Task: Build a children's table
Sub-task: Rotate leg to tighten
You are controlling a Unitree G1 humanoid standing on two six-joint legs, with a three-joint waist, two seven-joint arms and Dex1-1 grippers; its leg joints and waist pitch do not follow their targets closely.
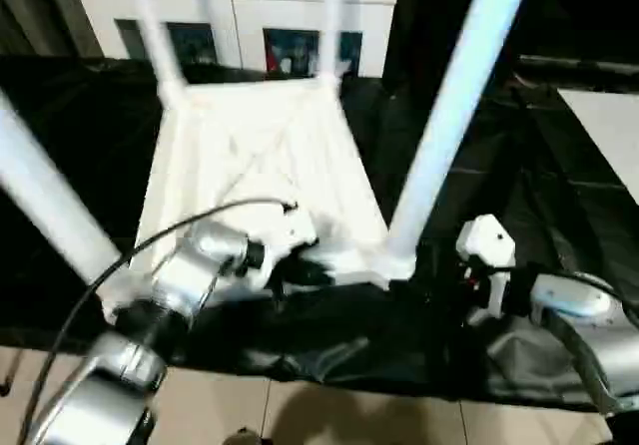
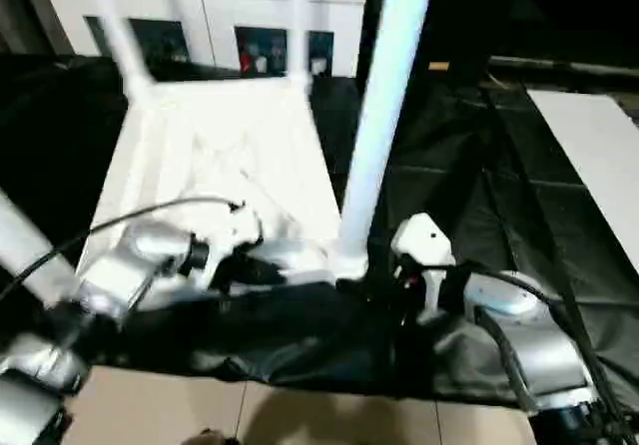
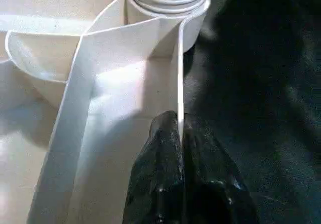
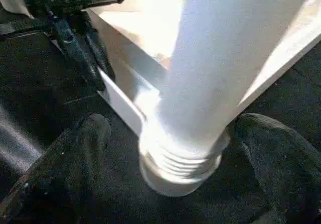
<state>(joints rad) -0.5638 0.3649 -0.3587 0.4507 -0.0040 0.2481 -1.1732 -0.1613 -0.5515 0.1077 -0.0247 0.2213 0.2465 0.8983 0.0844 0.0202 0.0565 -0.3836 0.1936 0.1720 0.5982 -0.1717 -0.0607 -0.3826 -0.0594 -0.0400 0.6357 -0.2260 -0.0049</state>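
Presently, the white tabletop is seen lying upside down on the black-draped surface, its ribbed underside facing up. Four white legs are stood in its corner sockets: the near right leg rises from the near right corner socket, the near left leg leans out from the near left corner, and the two far legs are set at the far edge of the tabletop, in front of the white cabinet.

The left gripper is laid against the near rim of the tabletop, between the two near legs. Its black fingers are pressed together on the thin near rim wall of the tabletop, which is pinched between them; the ribbed base of the near right leg is seen just beyond, further along that wall.

The right gripper is held at the near right corner of the tabletop. Its fingers are spread wide, one on each side of the threaded base of the near right leg, apart from it.
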